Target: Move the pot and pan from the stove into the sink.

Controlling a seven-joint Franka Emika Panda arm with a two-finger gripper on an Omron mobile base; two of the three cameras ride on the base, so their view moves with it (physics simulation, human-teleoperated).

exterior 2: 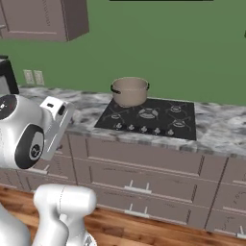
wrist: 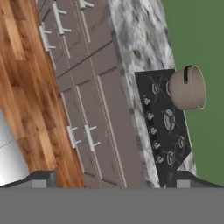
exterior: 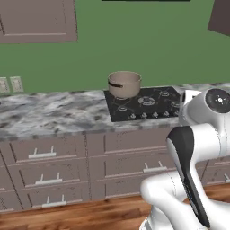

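1. White arm [exterior: 188, 179] fills the near foreground, well short of the bench [exterior: 49, 112].
2. Hand [wrist: 113, 181]: finger tips stand wide apart, released, nothing between them; it is off the bench, rolled sideways, above drawer fronts [wrist: 87, 87] and wood floor [wrist: 26, 87].
3. Pot [exterior: 124, 84] sits upright on the stove's [exterior: 148, 105] back-left burner, dark side handle facing the left base view.
4. Stove is set in the grey marbled bench below a green wall [exterior 2: 158, 43].
5. Knobs [exterior 2: 144, 129] line the stove's front edge.
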